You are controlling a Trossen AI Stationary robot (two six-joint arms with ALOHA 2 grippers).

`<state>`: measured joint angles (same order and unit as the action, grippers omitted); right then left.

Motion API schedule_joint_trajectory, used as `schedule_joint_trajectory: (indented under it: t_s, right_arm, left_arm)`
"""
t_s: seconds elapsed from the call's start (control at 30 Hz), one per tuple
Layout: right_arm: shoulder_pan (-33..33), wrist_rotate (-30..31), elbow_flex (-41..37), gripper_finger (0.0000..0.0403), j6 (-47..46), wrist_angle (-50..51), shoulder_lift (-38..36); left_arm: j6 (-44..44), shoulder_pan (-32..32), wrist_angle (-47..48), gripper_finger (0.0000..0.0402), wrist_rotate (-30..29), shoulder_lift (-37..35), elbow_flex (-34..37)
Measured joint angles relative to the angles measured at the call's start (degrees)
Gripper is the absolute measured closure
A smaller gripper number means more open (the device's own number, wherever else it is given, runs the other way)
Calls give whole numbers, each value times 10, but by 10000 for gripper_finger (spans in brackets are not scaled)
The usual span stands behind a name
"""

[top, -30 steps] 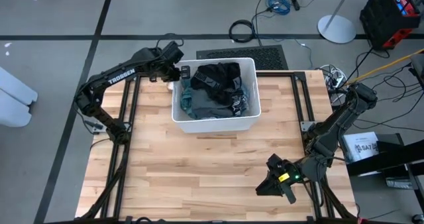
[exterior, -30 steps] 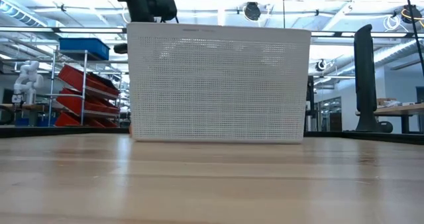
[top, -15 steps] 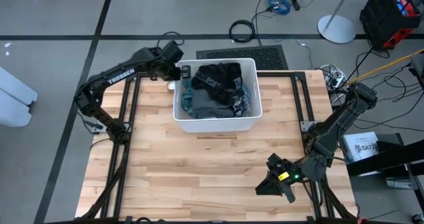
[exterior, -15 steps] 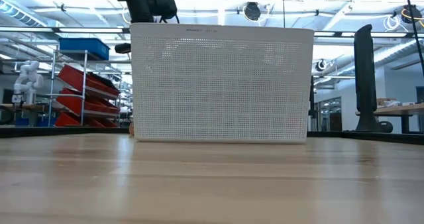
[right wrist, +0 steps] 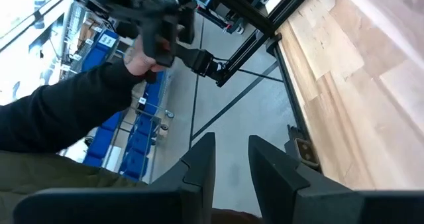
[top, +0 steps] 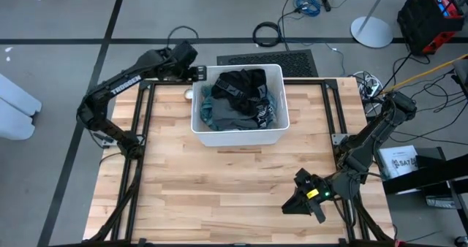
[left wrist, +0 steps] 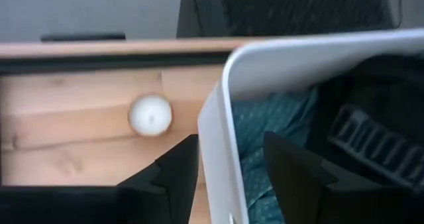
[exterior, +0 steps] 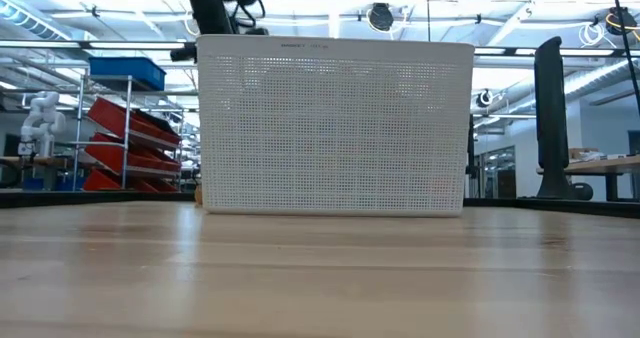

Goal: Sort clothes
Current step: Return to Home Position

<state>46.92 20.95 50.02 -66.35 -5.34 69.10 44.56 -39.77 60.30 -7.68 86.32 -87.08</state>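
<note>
High view: clothes (top: 238, 101) inside bin (top: 238, 138)

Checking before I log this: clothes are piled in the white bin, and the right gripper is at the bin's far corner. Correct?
No: the high view shows the left gripper at the white bin's far corner; the right gripper waits over the table's near right part. The clothes are piled in the bin.

A white bin (top: 241, 136) is sitting at the far side of a wooden table (top: 219, 188), with a small white disc (left wrist: 150, 114) lying just beside it. Off the table, a person in a black sleeve (right wrist: 59, 118) is gripping a black device (right wrist: 159, 15).
</note>
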Motion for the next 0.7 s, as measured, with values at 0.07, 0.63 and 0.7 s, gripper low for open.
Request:
schedule_joint_trajectory:
  t_s: [0.07, 0.63, 0.7]
  right_arm:
    - [-4, 0, 0, 323, 21, 0, 0]
    - [-184, -151, 0, 323, 230, -163, -29]
    - [-214, -179, 0, 323, 240, -160, -39]
  left_arm:
    - [0, 0, 1, 223, -16, -10, -12]
    - [-62, 77, -13, 223, 33, -139, -34]
    - [-60, 95, -13, 223, 44, -151, -34]
